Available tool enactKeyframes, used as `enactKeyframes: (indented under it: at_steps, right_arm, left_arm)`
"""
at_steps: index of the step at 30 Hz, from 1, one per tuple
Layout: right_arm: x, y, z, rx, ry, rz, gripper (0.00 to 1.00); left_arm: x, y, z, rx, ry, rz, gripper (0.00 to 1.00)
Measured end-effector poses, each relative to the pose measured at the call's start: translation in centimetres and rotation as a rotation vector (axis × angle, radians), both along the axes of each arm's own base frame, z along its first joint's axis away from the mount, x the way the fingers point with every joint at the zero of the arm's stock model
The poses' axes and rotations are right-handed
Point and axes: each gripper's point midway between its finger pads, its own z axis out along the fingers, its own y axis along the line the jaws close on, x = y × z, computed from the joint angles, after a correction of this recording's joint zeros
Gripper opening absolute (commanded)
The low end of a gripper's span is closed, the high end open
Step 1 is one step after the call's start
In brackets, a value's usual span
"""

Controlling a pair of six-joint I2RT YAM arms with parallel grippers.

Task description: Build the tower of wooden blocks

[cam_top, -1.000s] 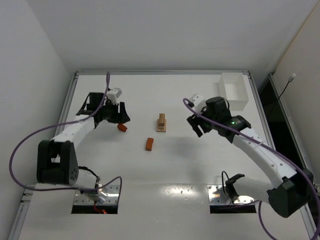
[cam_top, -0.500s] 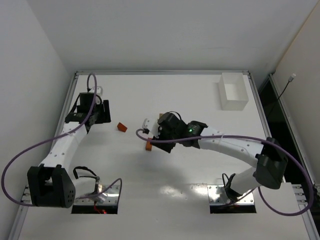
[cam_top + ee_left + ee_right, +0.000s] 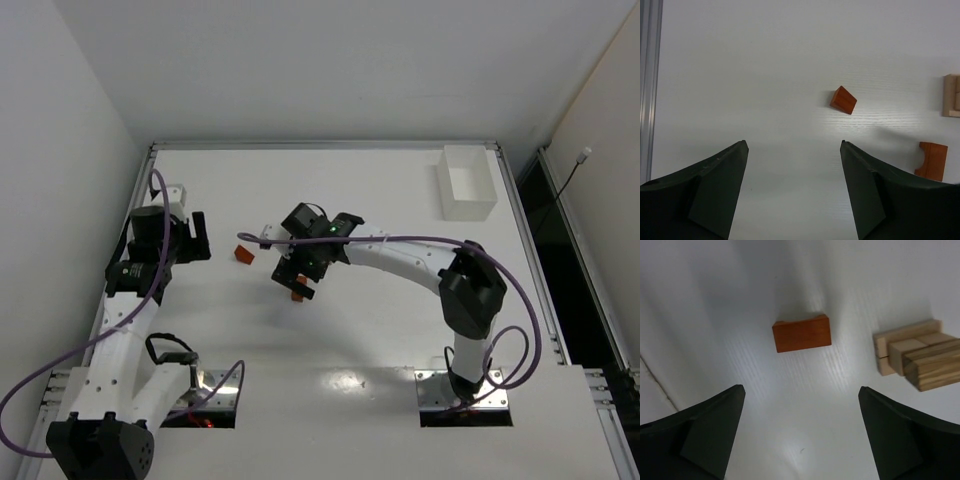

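Observation:
A low stack of pale tan blocks [image 3: 917,354] lies on the white table; in the top view my right wrist hides it. It also shows at the right edge of the left wrist view [image 3: 952,95]. An orange arch block [image 3: 801,333] lies left of the stack, just ahead of my open, empty right gripper [image 3: 801,390], which hovers over it in the top view [image 3: 292,278]. An orange wedge block [image 3: 243,255] lies further left. My left gripper [image 3: 200,237] is open and empty, left of the wedge [image 3: 843,100].
A white rectangular box [image 3: 467,182] stands at the back right corner. The table's raised rim [image 3: 140,200] runs close along the left arm. Purple cables trail from both arms.
My right arm has swung left across the table and now hovers over the orange arch block. My left arm has drawn back to the left, away from the wedge.

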Motion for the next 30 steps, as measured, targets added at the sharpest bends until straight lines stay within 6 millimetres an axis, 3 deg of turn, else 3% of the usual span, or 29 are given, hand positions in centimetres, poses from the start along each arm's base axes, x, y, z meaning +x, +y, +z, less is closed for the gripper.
enactKeyframes:
  at_steps: [1, 6, 9, 13, 15, 18, 20, 25, 30]
  right_arm:
    - [-0.5, -0.1, -0.5, -0.008, 0.032, -0.023, 0.77]
    - [-2.7, 0.7, -0.8, 0.016, 0.145, -0.196, 0.57]
    - [-3.2, 1.6, 0.1, 0.043, 0.184, -0.322, 0.54]
    - [-1.8, 3.9, 2.9, 0.148, 0.223, -0.507, 0.43]
    - [-0.7, 4.2, 3.4, 0.182, 0.262, -0.630, 0.45]
    - [0.8, 3.2, 2.1, 0.163, 0.298, -0.802, 0.42]
    - [1.3, 2.2, 0.5, 0.118, 0.304, -0.895, 0.48]
    - [0.3, 1.4, -3.3, 0.014, 0.318, -0.991, 0.51]
    - [-0.4, 1.3, -5.3, -0.032, 0.334, -1.033, 0.53]
  left_arm:
    - [-0.2, 0.2, 0.0, 0.005, -0.003, 0.009, 0.74]
    - [-0.6, 1.0, 0.0, 0.020, -0.007, 0.052, 0.75]
    - [-0.7, 1.2, 0.0, 0.025, -0.005, 0.062, 0.75]
    - [-0.7, 1.3, 0.0, 0.024, -0.007, 0.074, 0.75]
    - [-0.6, 1.4, 0.0, 0.023, -0.010, 0.081, 0.75]
    - [-0.8, 1.6, -0.1, 0.023, -0.011, 0.093, 0.76]
    - [-0.8, 1.7, -0.1, 0.023, -0.015, 0.095, 0.76]
    - [-0.8, 1.7, 0.1, 0.018, -0.024, 0.100, 0.76]
    - [-0.9, 1.9, 0.2, 0.020, -0.031, 0.109, 0.76]
